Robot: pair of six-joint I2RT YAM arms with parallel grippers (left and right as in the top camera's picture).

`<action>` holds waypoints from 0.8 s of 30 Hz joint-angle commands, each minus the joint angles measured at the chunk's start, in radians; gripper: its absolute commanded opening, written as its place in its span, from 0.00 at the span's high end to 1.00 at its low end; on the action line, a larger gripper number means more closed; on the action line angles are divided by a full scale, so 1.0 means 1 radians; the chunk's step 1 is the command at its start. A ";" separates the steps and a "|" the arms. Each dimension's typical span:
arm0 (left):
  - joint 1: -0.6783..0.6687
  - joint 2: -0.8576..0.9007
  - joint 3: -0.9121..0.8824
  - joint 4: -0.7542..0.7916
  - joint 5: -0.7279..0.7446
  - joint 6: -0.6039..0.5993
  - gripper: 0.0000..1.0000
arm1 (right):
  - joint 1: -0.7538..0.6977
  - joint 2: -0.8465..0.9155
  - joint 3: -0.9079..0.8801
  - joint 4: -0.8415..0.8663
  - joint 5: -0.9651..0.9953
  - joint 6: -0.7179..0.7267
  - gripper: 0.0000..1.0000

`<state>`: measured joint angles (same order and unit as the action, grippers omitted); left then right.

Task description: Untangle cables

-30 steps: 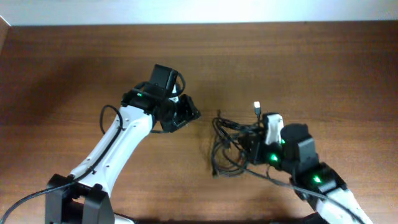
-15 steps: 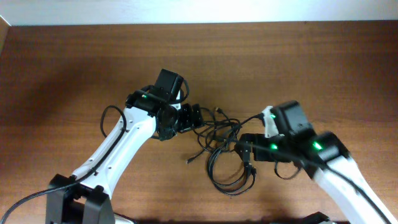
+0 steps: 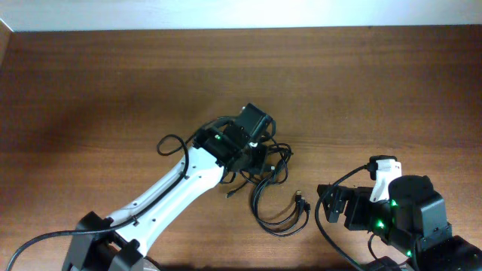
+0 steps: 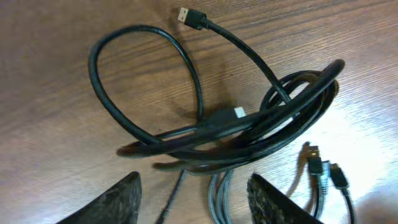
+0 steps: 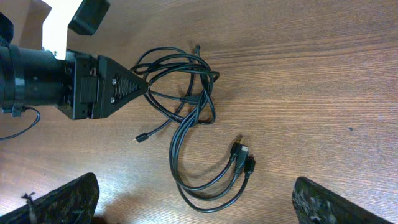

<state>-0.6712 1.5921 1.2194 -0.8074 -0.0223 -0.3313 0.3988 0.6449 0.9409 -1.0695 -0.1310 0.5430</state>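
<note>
The cables (image 3: 277, 164) are thin black cords bunched in a tangle at the table's middle. Two long loops (image 3: 280, 220) trail toward the front and end in small plugs (image 3: 301, 202). My left gripper (image 3: 260, 160) hovers over the tangle's left side. In the left wrist view the bundle (image 4: 249, 127) lies just ahead of the left gripper (image 4: 196, 205), whose jaws stand apart with loose strands lying between them. My right gripper (image 3: 332, 208) sits right of the loops, wide open and holding nothing. In the right wrist view the right gripper (image 5: 199, 211) hovers short of the plugs (image 5: 242, 155).
Everything lies on a brown wooden table (image 3: 392, 90). Its far edge meets a white wall strip (image 3: 226, 13) at the back. My left arm (image 3: 177, 188) stretches diagonally from the front left to the tangle.
My left gripper moved right over the tangle. My right gripper let go of the cables, opened wide and pulled back to the front right. The loops now lie stretched toward the front.
</note>
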 commanded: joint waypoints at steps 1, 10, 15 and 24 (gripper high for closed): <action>-0.003 -0.014 0.002 -0.001 -0.046 0.059 0.33 | -0.002 -0.004 0.007 0.002 0.012 0.001 0.02; -0.043 0.132 -0.039 0.074 0.068 0.041 0.27 | -0.001 -0.004 0.007 -0.003 0.008 0.001 0.01; -0.044 0.156 -0.040 0.111 0.071 0.041 0.29 | -0.001 -0.004 0.006 -0.014 0.008 0.001 0.02; -0.048 0.275 -0.029 0.251 0.071 0.041 1.00 | -0.001 -0.004 0.006 -0.043 0.008 0.001 0.01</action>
<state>-0.7136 1.8782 1.1835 -0.5289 0.0452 -0.2909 0.3988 0.6449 0.9405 -1.1118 -0.1310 0.5457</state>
